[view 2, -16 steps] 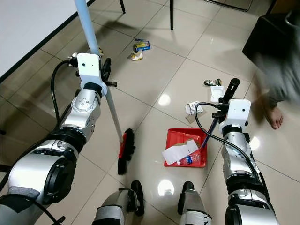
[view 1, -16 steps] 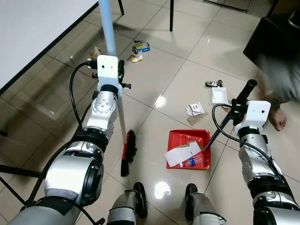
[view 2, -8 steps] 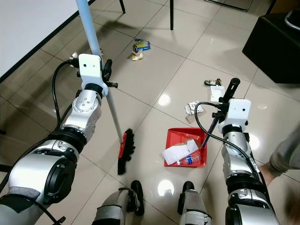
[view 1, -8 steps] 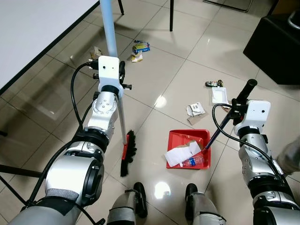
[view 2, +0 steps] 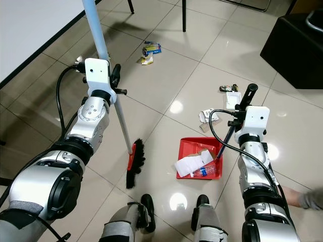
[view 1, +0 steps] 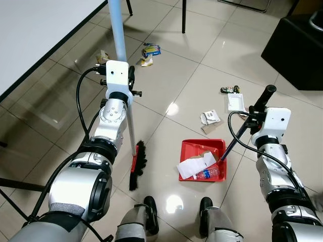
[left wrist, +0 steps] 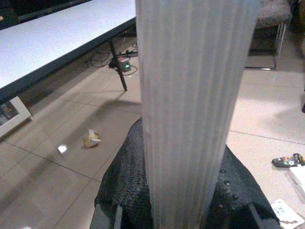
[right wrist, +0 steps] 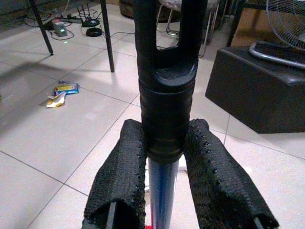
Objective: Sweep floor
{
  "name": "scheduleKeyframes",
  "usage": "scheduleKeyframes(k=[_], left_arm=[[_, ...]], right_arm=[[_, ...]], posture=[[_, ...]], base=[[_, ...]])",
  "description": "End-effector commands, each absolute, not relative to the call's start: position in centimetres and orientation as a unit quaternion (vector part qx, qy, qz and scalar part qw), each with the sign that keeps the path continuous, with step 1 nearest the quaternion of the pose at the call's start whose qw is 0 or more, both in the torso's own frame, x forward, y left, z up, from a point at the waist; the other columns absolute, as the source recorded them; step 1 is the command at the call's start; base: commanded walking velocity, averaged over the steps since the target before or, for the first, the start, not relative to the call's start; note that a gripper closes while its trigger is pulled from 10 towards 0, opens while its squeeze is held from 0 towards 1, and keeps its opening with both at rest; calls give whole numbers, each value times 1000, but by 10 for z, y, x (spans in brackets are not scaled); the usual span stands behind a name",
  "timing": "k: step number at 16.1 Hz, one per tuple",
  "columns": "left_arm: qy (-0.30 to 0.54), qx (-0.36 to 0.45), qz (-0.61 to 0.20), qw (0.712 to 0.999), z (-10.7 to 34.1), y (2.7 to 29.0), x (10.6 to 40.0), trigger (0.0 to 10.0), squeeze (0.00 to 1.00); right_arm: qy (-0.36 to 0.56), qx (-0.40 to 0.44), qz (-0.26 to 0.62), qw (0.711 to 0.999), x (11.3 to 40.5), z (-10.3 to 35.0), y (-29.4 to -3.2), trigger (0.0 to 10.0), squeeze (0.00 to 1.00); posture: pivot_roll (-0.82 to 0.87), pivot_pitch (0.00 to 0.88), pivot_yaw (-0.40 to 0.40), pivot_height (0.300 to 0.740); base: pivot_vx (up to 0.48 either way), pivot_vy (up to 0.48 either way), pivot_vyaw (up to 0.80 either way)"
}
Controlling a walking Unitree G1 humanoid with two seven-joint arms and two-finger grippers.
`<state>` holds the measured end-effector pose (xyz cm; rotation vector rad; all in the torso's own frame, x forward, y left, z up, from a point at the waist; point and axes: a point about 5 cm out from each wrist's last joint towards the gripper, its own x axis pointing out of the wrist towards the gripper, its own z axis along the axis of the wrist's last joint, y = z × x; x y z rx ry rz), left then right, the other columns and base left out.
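Observation:
A broom with a pale blue handle [view 1: 117,30] stands on the tiled floor, its red head and black bristles [view 1: 137,164] down by my left foot. My left gripper [view 1: 127,80] is shut on that handle, well above the head; the padded fingers [left wrist: 128,191] wrap it. A red dustpan [view 1: 202,147] lies flat in front of my right foot, holding a white paper [view 1: 194,165] and a small bottle [view 1: 208,174]. My right gripper [view 1: 256,115] is shut on the dustpan's black handle [right wrist: 164,109]. Scraps of paper [view 1: 210,118] and wrappers [view 1: 150,50] lie beyond.
A white table [view 1: 40,30] runs along the left. A black box [view 1: 295,48] sits at the far right, and chair legs [view 1: 184,15] stand ahead. A white packet [view 1: 235,102] and a small item [view 1: 230,90] lie near the dustpan. A person's trouser leg is at the right edge.
The person standing barefoot at the right has moved down toward the lower right edge. Both arms, the broom and the dustpan have stayed put.

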<state>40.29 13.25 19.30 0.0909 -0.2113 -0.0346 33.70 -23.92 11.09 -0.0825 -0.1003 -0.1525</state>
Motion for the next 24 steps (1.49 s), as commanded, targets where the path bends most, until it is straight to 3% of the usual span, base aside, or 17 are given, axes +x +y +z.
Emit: scheduleKeyframes(k=[1, 11, 24], left_arm=[[-110, 51, -15, 992, 196, 133, 404, 10000, 0], [-105, 51, -15, 993, 192, 134, 403, 10000, 0], [-102, 55, -6, 993, 189, 141, 402, 10000, 0]], right_arm=[[-50, -33, -79, 995, 335, 108, -238, 10000, 0], [-46, -44, -74, 995, 335, 106, -236, 10000, 0], [-43, -46, -63, 996, 336, 105, -233, 10000, 0]], posture=[[-53, 304, 136, 740], [-52, 291, 137, 740], [-42, 311, 129, 740]], base=[[0, 0, 0], [0, 0, 0], [0, 0, 788]])
